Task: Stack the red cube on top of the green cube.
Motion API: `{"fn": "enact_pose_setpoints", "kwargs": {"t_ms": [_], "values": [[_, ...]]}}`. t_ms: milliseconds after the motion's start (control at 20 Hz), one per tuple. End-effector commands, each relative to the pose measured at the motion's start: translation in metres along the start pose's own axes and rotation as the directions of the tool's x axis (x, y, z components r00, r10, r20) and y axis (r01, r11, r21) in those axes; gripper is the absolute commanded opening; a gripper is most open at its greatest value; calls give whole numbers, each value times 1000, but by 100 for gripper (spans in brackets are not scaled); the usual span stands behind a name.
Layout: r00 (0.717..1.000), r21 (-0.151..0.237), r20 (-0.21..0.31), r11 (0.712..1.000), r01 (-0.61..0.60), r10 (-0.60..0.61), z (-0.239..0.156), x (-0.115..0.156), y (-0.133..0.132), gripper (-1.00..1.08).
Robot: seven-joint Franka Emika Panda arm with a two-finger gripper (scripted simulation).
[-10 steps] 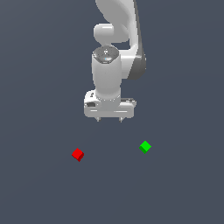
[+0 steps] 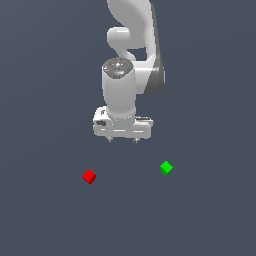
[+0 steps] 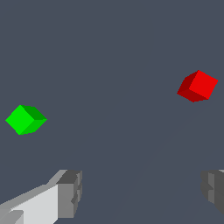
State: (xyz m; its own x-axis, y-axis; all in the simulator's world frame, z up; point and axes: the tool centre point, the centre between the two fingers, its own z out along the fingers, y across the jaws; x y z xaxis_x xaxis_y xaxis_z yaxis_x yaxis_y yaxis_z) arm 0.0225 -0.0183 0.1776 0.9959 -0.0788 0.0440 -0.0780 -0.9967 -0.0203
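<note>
Reach for red cube (image 2: 89, 176), nothing held yet.
Gripper (image 2: 123, 139) spread, empty, above and between cubes; red sits well apart from green cube (image 2: 166, 168) (on exterior view's left). Centre over red, square fingers (image 3: 70, 192) w/ faces, then descend.

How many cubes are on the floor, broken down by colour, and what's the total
Red cube: 1
Green cube: 1
Total: 2 cubes, lying apart on the grey surface, neither between the fingers of the open gripper.
</note>
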Motion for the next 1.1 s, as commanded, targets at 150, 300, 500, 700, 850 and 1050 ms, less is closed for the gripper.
{"fn": "enact_pose_setpoints", "kwargs": {"t_ms": [150,300,500,700,850,1050], "values": [[998,-5,5,998,-64,64,15,17,16,100],[994,-9,8,994,-113,113,26,29,29,100],[981,-15,13,981,-191,192,43,47,50,100],[962,-22,18,962,-272,272,62,64,75,100],[944,-26,21,944,-328,329,75,74,93,100],[921,-31,24,921,-389,390,89,85,114,100]]}}
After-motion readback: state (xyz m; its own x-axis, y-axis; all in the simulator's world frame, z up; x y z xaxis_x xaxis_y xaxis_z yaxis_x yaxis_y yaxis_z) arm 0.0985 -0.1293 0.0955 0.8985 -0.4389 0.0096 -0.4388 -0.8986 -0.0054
